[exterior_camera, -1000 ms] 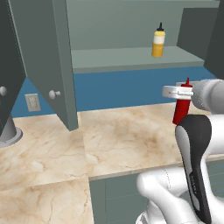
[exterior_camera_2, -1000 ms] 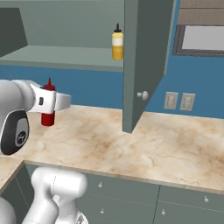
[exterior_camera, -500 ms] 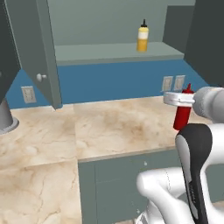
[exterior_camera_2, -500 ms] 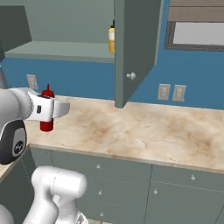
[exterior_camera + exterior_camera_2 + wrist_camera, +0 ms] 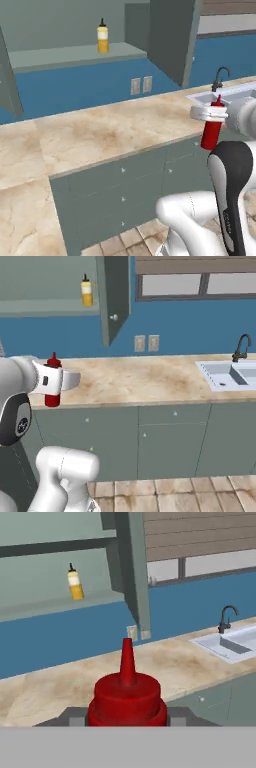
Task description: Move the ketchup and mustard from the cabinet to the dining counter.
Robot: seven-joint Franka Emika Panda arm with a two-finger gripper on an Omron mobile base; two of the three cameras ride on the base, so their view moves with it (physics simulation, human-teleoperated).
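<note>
Left of centre in the left base view, the small yellow squeeze bottle of mustard with a dark pointed cap (image 5: 102,39) stands upright on the open shelf of the grey-green wall cabinet (image 5: 70,52), well above the beige marble-look worktop (image 5: 90,135) that runs below a blue wall with a pair of pale sockets (image 5: 141,85). Farther right, one flat cabinet door (image 5: 172,40) hangs open, edge toward the camera. At the right, the white two-finger gripper (image 5: 208,114) holds the small red squeeze bottle of ketchup with its narrow pointed nozzle (image 5: 212,129) upright in the air, out past the worktop's front edge, its fingers closed around the bottle's upper body. Behind it lie a white sink (image 5: 235,95) and a dark curved tap (image 5: 220,78).

In the right base view the ketchup (image 5: 52,387) sits at the left in the gripper (image 5: 54,381), in front of the grey-green drawer fronts (image 5: 150,433), well apart from the mustard (image 5: 86,292) up on the shelf.

The hand view looks down the ketchup nozzle (image 5: 127,684) toward the mustard (image 5: 75,583) at upper left.
</note>
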